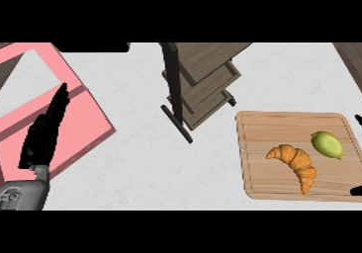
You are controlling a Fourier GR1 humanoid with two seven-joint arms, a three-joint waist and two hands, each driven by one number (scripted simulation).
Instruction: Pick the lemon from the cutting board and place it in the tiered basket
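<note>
At far left, a pink rectangular frame with raised rims [81, 123] is lying on the white speckled counter [140, 168]. The black left hand [44, 138] is showing over the frame's lower half. Its fingers are straight and together, pointing up the view: open, holding nothing. Its grey forearm [22, 195] is entering at the lower left corner.

Centre: the tiered basket [205, 84], brown wooden trays stacked on a black upright post with a black foot bar, is standing on the counter, well apart from both hands.

Right: a light wooden rectangular cutting board with rounded corners [271, 128] is lying flat. A golden-brown curved croissant [297, 163] is lying on its middle. The yellow-green oval lemon [327, 145] is lying on the board's right half, just beside the croissant's upper end.

Of the right hand [361, 190], only two small black parts are showing at the right edge, one by the board's upper right corner and one over its lower right corner. Open or closed: cannot tell. The lemon is lying left of these parts, between them in height, near but apart from both. The left hand is well apart from it.
</note>
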